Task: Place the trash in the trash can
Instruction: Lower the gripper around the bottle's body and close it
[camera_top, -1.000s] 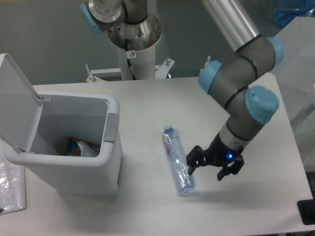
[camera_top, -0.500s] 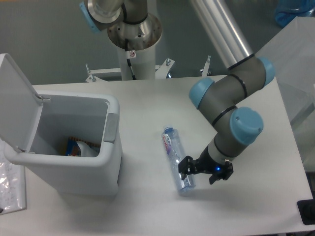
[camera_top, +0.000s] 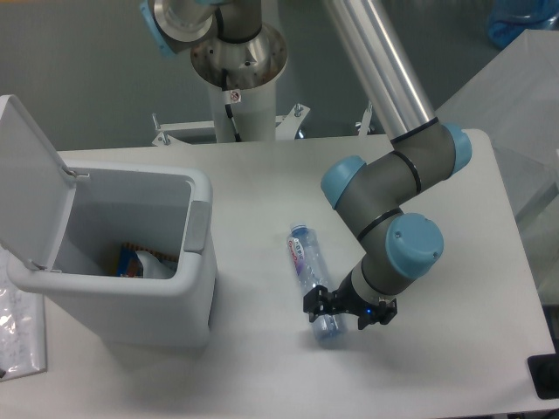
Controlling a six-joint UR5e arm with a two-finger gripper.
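The trash I can see is a crushed clear plastic bottle [camera_top: 305,262] with a blue-white-red label, lying on the table with its cap end away from me. My gripper [camera_top: 338,312] is down at the bottle's lower end, open, with one dark finger [camera_top: 313,305] on its left side and the other to its right. The trash can [camera_top: 131,305] is the white bin at the left, its flip lid [camera_top: 26,183] standing open. The bottle lies about a hand's width to the right of the bin.
Inside the bin lie a white crumpled piece and something orange and blue [camera_top: 131,261]. A flat clear sheet with dark specks [camera_top: 16,332] lies left of the bin at the table edge. The robot's base column [camera_top: 238,61] stands behind the table.
The gripper has moved left and down from beside the bottle onto its lower end, staying open. The bottle and bin have not moved.
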